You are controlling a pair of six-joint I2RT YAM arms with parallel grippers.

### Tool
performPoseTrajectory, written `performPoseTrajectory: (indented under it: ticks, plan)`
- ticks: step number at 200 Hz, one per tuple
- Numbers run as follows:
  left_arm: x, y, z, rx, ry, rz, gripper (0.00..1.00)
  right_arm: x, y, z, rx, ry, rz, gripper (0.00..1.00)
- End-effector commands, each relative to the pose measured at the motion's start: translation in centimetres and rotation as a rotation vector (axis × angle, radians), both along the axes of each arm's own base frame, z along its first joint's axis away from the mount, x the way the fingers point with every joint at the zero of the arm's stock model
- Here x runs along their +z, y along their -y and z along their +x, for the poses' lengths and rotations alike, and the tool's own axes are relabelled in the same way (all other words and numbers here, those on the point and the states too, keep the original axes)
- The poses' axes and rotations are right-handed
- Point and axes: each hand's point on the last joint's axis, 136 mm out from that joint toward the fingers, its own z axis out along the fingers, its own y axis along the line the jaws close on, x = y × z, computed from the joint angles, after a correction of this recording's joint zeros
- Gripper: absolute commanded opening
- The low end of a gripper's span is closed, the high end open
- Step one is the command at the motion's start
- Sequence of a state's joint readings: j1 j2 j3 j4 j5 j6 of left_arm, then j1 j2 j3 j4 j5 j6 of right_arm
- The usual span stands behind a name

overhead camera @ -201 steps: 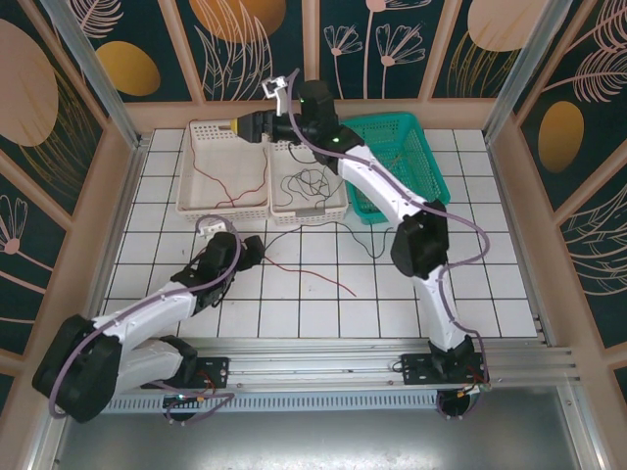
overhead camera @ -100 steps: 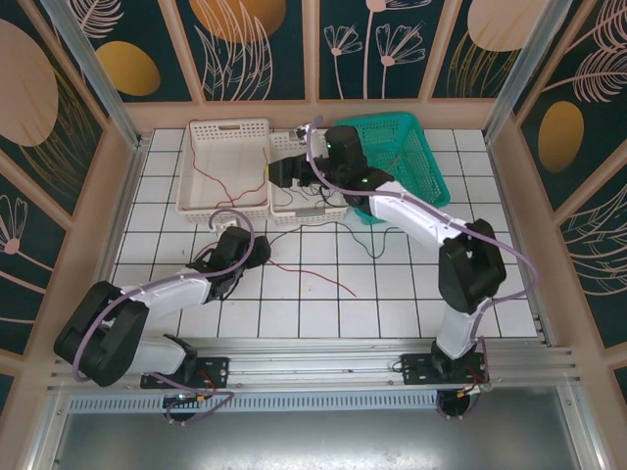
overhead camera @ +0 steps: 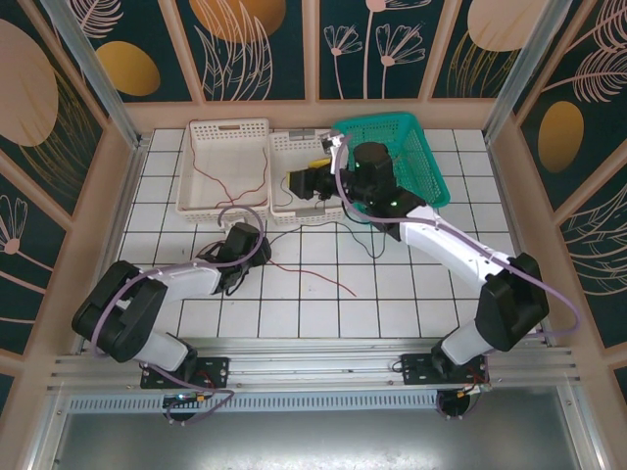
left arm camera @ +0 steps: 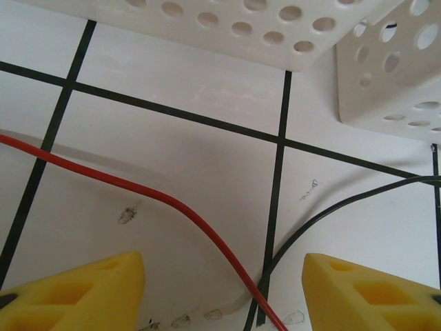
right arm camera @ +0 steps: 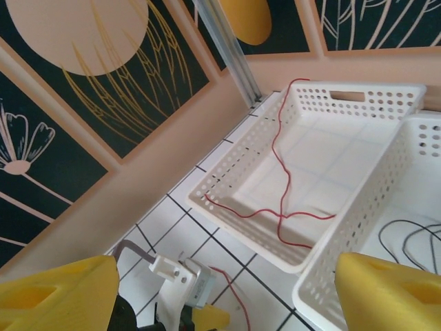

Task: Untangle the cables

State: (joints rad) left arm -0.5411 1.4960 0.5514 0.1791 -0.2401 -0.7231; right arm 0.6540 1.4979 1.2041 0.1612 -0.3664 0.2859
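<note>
Near the white basket (left arm camera: 227, 27), the released left hand (left arm camera: 222, 267) straddles the red cable (left arm camera: 158, 196) and black cable (left arm camera: 331, 207).

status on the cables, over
Left gripper open, low over red cable and black cable on tiles. Right gripper open above white baskets. Nothing held.

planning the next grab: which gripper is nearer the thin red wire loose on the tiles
Left. The left gripper hangs just above the thin red wire; the right gripper is away, over a white perforated basket.
</note>
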Motion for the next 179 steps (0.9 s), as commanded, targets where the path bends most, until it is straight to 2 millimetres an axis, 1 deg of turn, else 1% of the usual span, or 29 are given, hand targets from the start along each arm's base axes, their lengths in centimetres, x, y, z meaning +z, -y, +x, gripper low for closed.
performPoseTrajectory:
  ticks: [1, 42, 61, 94, 119, 132, 150, 179]
  plan:
    - [0.1, 0.6, 0.8, -0.013, -0.005, -0.006, 0.59, 1.6, 1.5, -0.4, -0.041, 0.072, 0.006, 0.82]
    - [-0.6, 0.5, 0.7, -0.008, -0.035, 0.014, 0.54, 1.4, 2.8, -1.5, -0.065, 0.079, 0.007, 0.83]
    - [-0.8, 0.4, 0.7, -0.006, -0.048, 0.028, 0.53, 1.1, 3.0, -1.8, -0.064, 0.076, 0.002, 0.83]
    - [-0.5, 0.3, 1.3, -0.001, -0.036, 0.044, 0.51, 1.1, 3.3, -2.2, -0.063, 0.074, 0.006, 0.83]
    - [-1.0, 0.4, 1.8, 0.002, -0.054, 0.075, 0.46, 1.1, 3.5, -2.5, -0.062, 0.075, 0.007, 0.83]
    - [-1.4, 0.3, 1.8, 0.003, -0.071, 0.094, 0.4, 1.1, 3.5, -2.6, -0.059, 0.074, 0.009, 0.83]
    - [-1.9, 0.0, 1.7, 0.008, -0.088, 0.107, 0.36, 1.1, 3.5, -2.8, -0.054, 0.071, 0.014, 0.83]
    - [-2.7, 0.0, 1.6, 0.007, -0.124, 0.123, 0.34, 1.4, 3.5, -3.1, -0.047, 0.074, 0.019, 0.83]
